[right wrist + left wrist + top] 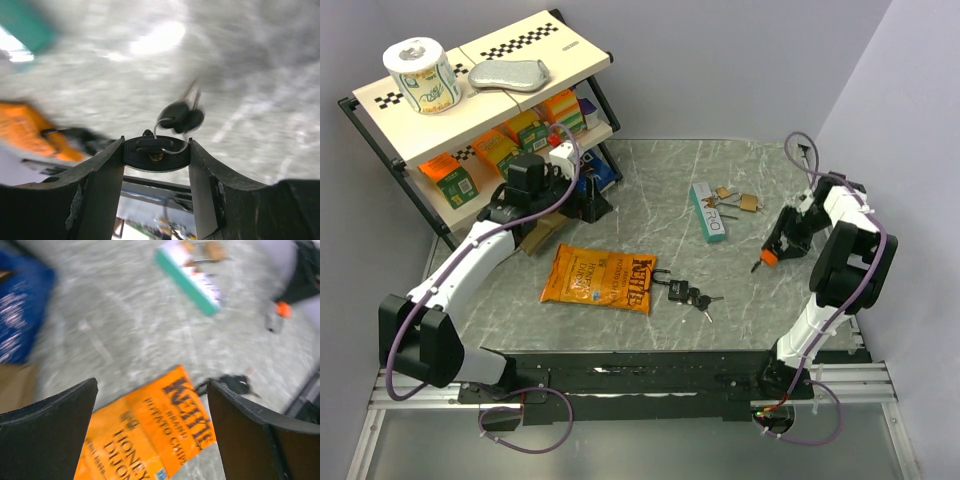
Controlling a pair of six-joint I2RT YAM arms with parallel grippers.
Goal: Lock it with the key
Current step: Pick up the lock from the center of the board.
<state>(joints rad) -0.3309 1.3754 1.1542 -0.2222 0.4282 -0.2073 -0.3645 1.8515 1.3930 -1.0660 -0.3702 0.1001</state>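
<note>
**Right wrist view: padlock pinched, another lying apart**

Right gripper (156, 150) is closed on an orange-and-black padlock (156, 156), with keys (183, 116) dangling on its ring. The black padlock (680, 291) lies on the table (720, 165), well apart toward the left arm and just beside the chip bag (600, 278). Left gripper (152, 385) is spread wide and empty over the bag.

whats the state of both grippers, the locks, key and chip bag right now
left gripper: open, empty
right gripper: shut on orange-and-black padlock
black-headed keys: not gripped, dangling by a ring from the held padlock
black padlock: lying flat, ungripped, shackle unclear
small brass padlock: lying loose
orange chip bag: lying flat
</note>
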